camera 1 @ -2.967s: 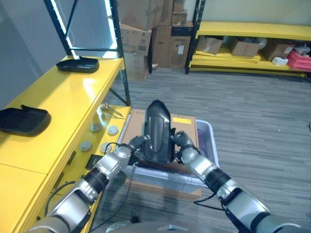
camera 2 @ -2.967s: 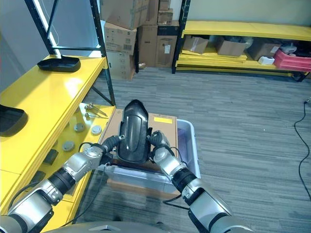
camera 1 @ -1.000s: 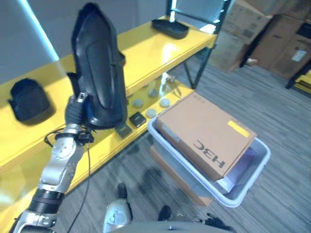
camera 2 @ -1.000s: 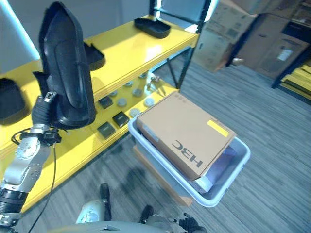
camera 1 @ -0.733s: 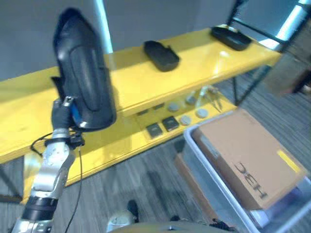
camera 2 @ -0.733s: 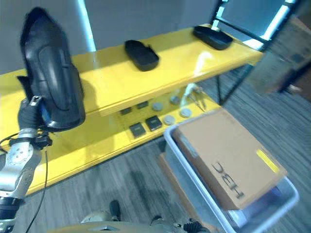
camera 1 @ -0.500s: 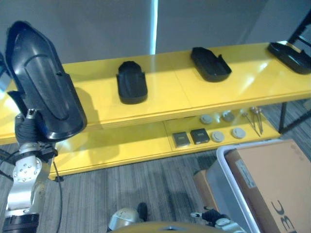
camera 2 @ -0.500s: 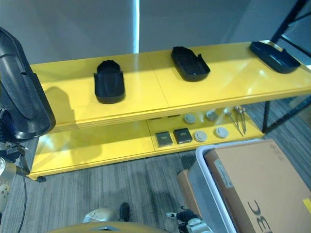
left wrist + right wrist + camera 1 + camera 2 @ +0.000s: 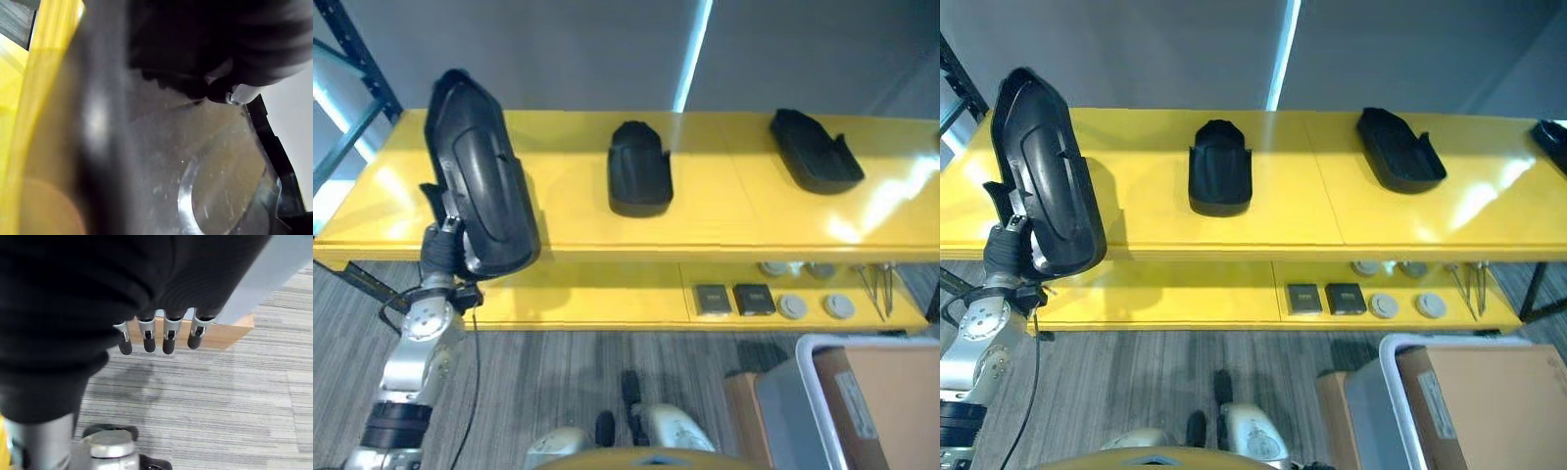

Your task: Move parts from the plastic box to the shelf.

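My left hand (image 9: 440,257) is shut on the lower end of a large black moulded part (image 9: 480,181) and holds it upright in front of the left end of the yellow shelf (image 9: 558,211). Up close, the left wrist view has the part's glossy inner face (image 9: 215,171) just past my fingers (image 9: 234,93). The clear plastic box (image 9: 808,341) sits at the lower right with a brown carton (image 9: 891,401) inside. My right hand (image 9: 146,338) hangs open over the carpet, holding nothing.
Two black parts (image 9: 1220,166) (image 9: 1398,149) lie on the shelf top, and a third (image 9: 1552,132) shows at the far right edge. The lower shelf board holds small square and round pieces (image 9: 1327,297) and a metal tool (image 9: 1474,284). A dark upright post (image 9: 357,54) stands at the shelf's left end.
The view has swung from the box to face the shelf. The part, held by both hands over the box three seconds ago, is now in my left hand alone.
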Robot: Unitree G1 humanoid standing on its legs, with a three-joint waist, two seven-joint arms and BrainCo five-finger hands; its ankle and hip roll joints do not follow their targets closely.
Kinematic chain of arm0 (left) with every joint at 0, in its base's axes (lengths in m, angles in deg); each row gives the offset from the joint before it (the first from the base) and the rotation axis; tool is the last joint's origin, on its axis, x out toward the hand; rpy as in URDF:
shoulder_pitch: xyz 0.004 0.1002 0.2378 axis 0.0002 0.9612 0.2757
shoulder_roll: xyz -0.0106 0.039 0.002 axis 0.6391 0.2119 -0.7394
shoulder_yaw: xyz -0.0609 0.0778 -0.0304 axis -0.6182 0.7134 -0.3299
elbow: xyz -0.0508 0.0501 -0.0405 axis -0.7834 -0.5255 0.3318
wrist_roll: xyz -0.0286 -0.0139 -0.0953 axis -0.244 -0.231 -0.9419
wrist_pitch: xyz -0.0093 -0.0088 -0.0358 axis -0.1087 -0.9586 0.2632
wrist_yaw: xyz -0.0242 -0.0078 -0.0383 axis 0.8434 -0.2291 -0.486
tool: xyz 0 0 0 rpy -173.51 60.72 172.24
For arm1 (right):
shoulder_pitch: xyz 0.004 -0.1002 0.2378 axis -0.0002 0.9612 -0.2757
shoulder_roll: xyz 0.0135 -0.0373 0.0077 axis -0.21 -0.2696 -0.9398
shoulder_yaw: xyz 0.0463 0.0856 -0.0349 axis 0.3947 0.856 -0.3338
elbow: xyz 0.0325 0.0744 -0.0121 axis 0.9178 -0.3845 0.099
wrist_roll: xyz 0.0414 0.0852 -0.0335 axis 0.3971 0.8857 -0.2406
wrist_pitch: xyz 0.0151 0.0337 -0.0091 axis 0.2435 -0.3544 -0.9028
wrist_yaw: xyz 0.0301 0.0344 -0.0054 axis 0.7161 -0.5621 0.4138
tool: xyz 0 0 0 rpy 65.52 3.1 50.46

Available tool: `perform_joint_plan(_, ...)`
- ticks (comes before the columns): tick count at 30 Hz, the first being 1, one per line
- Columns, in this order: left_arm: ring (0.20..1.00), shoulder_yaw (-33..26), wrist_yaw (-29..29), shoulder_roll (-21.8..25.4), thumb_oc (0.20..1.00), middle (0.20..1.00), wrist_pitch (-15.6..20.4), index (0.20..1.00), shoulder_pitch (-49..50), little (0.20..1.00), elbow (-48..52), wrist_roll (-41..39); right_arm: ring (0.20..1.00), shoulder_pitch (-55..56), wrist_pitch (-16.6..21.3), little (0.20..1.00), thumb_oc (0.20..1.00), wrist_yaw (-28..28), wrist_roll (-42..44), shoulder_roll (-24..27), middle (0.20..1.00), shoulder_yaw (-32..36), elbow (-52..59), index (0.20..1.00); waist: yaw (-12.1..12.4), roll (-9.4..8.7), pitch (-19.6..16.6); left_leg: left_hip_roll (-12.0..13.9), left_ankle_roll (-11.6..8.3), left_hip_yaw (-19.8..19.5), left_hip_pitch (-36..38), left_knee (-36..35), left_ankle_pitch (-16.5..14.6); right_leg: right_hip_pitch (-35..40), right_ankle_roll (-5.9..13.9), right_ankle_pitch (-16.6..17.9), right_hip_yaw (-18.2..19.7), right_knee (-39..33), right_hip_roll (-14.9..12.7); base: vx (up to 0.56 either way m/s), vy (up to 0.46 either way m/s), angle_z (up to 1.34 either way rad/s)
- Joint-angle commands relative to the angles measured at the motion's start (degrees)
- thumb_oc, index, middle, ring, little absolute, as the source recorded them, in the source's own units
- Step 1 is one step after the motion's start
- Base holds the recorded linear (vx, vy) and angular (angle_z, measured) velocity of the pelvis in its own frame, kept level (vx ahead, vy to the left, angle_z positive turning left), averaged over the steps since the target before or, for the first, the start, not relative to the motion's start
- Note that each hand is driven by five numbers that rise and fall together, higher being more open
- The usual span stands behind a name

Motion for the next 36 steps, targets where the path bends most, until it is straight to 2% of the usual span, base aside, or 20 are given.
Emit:
perform_joint_plan(1, 0.200, -0.14, 0.07, 1.73, 0.200, 0.200, 2.30, 0.200, -4.24, 0.200, 6.26, 0.78, 1.000, -1.78, 0.44, 1.000, 1.000, -0.34, 1.30, 3.37, 1.000, -1.94, -0.32, 1.000, -0.94, -1.19, -3.17, 3.07, -3.28, -0.01, -4.76, 2.84, -1.57, 4.46, 4.16, 2.16, 0.39, -3.81, -2.83, 0.18, -0.157, -0.13)
perform_joint_plan(5, 0.200, 0.62, -0.10, 0.95, 0.200, 0.200, 1.29, 0.200, -4.96, 0.200, 6.19, -0.02, 1.000, -0.50, -0.23, 1.000, 1.000, -1.02, 2.14, 3.81, 1.000, -0.33, 1.16, 1.000, -2.00, -2.21, -2.74, 5.07, -4.56, 5.39, -7.86, 9.58, -3.33, 6.34, 3.54, 1.20, -0.30, -4.59, -3.40, 0.09, -0.096, 0.04)
perform_joint_plan(7, 0.200, 1.22, -0.75, 0.70, 0.200, 0.200, 0.93, 0.200, -5.65, 0.200, 5.31, -0.03, 1.000, 0.36, 0.09, 1.000, 1.000, -1.68, 2.65, 3.68, 1.000, 0.39, 1.27, 1.000, -3.01, -2.43, -2.23, 7.58, -5.62, 8.78, -9.29, 12.36, -3.11, 6.17, 3.35, 0.87, -1.60, -4.05, -4.04, 0.06, -0.018, 0.18)
perform_joint_plan(8, 0.200, 1.68, -1.34, 0.64, 0.200, 0.200, 1.23, 0.200, -6.06, 0.200, 4.48, -0.50, 1.000, 0.84, 0.64, 1.000, 1.000, -1.77, 2.93, 3.73, 1.000, 0.88, 0.97, 1.000, -3.58, -2.21, -1.95, 9.84, -6.44, 10.02, -9.85, 11.92, -1.42, 5.95, 3.15, 0.48, -2.17, -3.59, -4.06, 0.06, 0.040, 0.47)
perform_joint_plan(11, 0.200, 1.96, -2.22, 0.91, 0.200, 0.200, 2.15, 0.200, -6.13, 0.200, 3.65, -1.45, 1.000, 1.05, 2.02, 1.000, 1.000, -0.84, 2.44, 4.16, 1.000, 1.70, -0.48, 1.000, -4.02, -1.37, -1.63, 13.37, -7.93, 10.20, -9.54, 6.68, 1.86, 6.26, 2.86, -0.77, -2.56, -2.98, -4.07, 0.10, 0.119, 0.48)
perform_joint_plan(12, 0.200, 1.84, -2.46, 0.95, 0.200, 0.200, 2.31, 0.200, -5.97, 0.200, 3.63, -1.61, 1.000, 1.12, 2.15, 1.000, 1.000, -0.70, 2.40, 4.27, 1.000, 1.80, -0.56, 1.000, -3.99, -1.29, -1.53, 13.83, -8.29, 10.11, -9.49, 5.77, 2.70, 6.49, 2.82, -0.98, -2.55, -2.97, -4.10, 0.14, 0.227, 0.04)
perform_joint_plan(13, 0.200, 1.26, -3.70, 0.97, 0.200, 0.200, 2.85, 0.200, -5.25, 0.200, 3.85, -2.17, 1.000, 1.58, 3.09, 1.000, 1.000, -0.39, 2.94, 4.97, 1.000, 2.61, -0.82, 1.000, -3.84, -0.68, -1.19, 17.23, -10.33, 9.76, -10.96, 3.03, 7.69, 7.66, 2.59, -2.18, -2.57, -2.89, -4.36, 0.14, 0.266, -0.04)
perform_joint_plan(14, 0.200, 1.01, -4.69, 0.95, 0.200, 0.200, 2.80, 0.200, -5.02, 0.200, 4.13, -2.44, 1.000, 1.97, 3.56, 1.000, 1.000, -0.32, 4.05, 5.52, 1.000, 3.24, -0.57, 1.000, -3.84, -0.28, -0.91, 19.63, -11.18, 9.68, -12.18, 2.24, 10.47, 8.24, 2.39, -3.12, -2.82, -2.37, -4.71, 0.16, 0.358, 0.12)
perform_joint_plan(15, 0.200, 0.98, -5.20, 0.87, 0.200, 0.200, 2.73, 0.200, -5.18, 0.200, 4.28, -2.37, 1.000, 1.87, 3.52, 1.000, 1.000, -0.35, 5.15, 5.96, 1.000, 3.47, -0.12, 1.000, -3.88, 0.04, -0.65, 21.05, -11.42, 9.09, -12.64, 2.42, 11.20, 8.16, 2.24, -3.97, -2.98, -1.27, -5.21, 0.09, 0.266, 0.13)
perform_joint_plan(17, 0.200, 0.97, -5.56, 0.80, 0.200, 0.200, 2.89, 0.200, -5.39, 0.200, 4.22, -2.22, 1.000, 1.59, 3.34, 1.000, 1.000, -0.32, 5.93, 6.29, 1.000, 3.54, 0.20, 1.000, -4.01, 0.20, -0.46, 21.32, -11.12, 8.72, -12.23, 2.64, 10.09, 7.72, 2.23, -4.53, -3.01, -0.28, -5.80, 0.04, 0.247, -0.05)
perform_joint_plan(19, 0.200, 1.01, -5.40, 0.86, 0.200, 0.200, 1.77, 0.200, -6.67, 0.200, 4.59, -1.73, 1.000, 0.81, 2.00, 1.000, 1.000, -1.14, 7.26, 6.40, 1.000, 4.20, 1.53, 1.000, -4.88, 1.30, 0.12, 20.20, -10.83, 8.64, -9.52, 3.63, 5.98, 5.02, 3.01, -5.30, -3.49, 4.01, -8.68, 0.06, 0.548, -0.47)
perform_joint_plan(21, 0.200, 1.30, -5.41, 0.59, 0.200, 0.200, 1.51, 0.200, -7.27, 0.200, 4.46, -0.96, 1.000, 1.23, 2.07, 1.000, 1.000, -1.01, 7.52, 6.09, 1.000, 4.98, 1.83, 1.000, -5.41, 1.69, 0.40, 19.68, -10.85, 8.87, -8.94, 4.52, 5.10, 4.58, 3.53, -5.18, -3.20, 4.97, -9.81, 0.06, 0.421, -0.17)
perform_joint_plan(25, 0.200, 1.67, -4.51, 1.56, 0.200, 0.200, 0.34, 0.200, -8.16, 0.200, 4.19, -0.11, 1.000, 2.48, 3.40, 1.000, 1.000, -0.71, 5.80, 4.68, 1.000, 5.22, 1.98, 1.000, -6.01, 2.06, 0.87, 17.12, -9.93, 8.60, -7.12, 5.37, 2.34, 4.55, 6.01, -4.08, -1.07, 5.53, -12.93, 0.08, 0.310, 0.05)
perform_joint_plan(27, 0.200, 1.80, -4.25, 2.61, 0.200, 0.200, -1.05, 0.200, -8.82, 0.200, 3.58, 0.55, 1.000, 3.18, 4.12, 1.000, 1.000, -1.39, 5.86, 3.69, 1.000, 4.82, 2.51, 1.000, -5.99, 1.87, 1.02, 15.11, -8.64, 8.17, -6.76, 6.36, 0.43, 4.86, 7.29, -3.55, -0.28, 5.74, -14.66, 0.09, 0.282, -0.12)
perform_joint_plan(28, 0.200, 1.51, -4.03, 3.60, 0.200, 0.200, -2.41, 0.200, -8.95, 0.200, 2.74, 0.96, 1.000, 3.68, 4.00, 1.000, 1.000, -2.03, 5.89, 3.06, 1.000, 4.94, 3.48, 1.000, -5.83, 1.62, 1.17, 13.46, -7.35, 8.14, -6.47, 7.19, -0.92, 4.45, 8.30, -2.67, -0.54, 6.63, -16.22, 0.07, 0.227, -0.19)
perform_joint_plan(32, 0.200, -0.49, -3.35, 5.64, 0.200, 0.200, -3.82, 0.200, -7.29, 0.200, 1.70, 2.40, 1.000, 4.49, 3.22, 1.000, 1.000, -1.90, 4.09, 2.57, 1.000, 5.90, 6.51, 1.000, -5.43, 1.31, 1.40, 12.25, -6.04, 10.17, -5.50, 7.48, -2.33, 3.32, 8.96, -1.95, -3.14, 8.42, -17.47, 0.05, 0.147, -0.40)
perform_joint_plan(36, 0.200, -1.87, -2.14, 7.64, 0.200, 0.200, -6.77, 0.200, -7.27, 0.200, -0.33, 3.92, 1.000, 4.95, 3.04, 1.000, 1.000, -0.48, 1.28, 3.13, 1.000, 5.32, 8.23, 1.000, -5.64, 0.35, 1.14, 11.62, -6.07, 12.71, -5.62, 7.46, -3.12, 3.49, 8.78, 0.00, -4.94, 2.59, -16.02, 0.03, -0.054, -0.57)
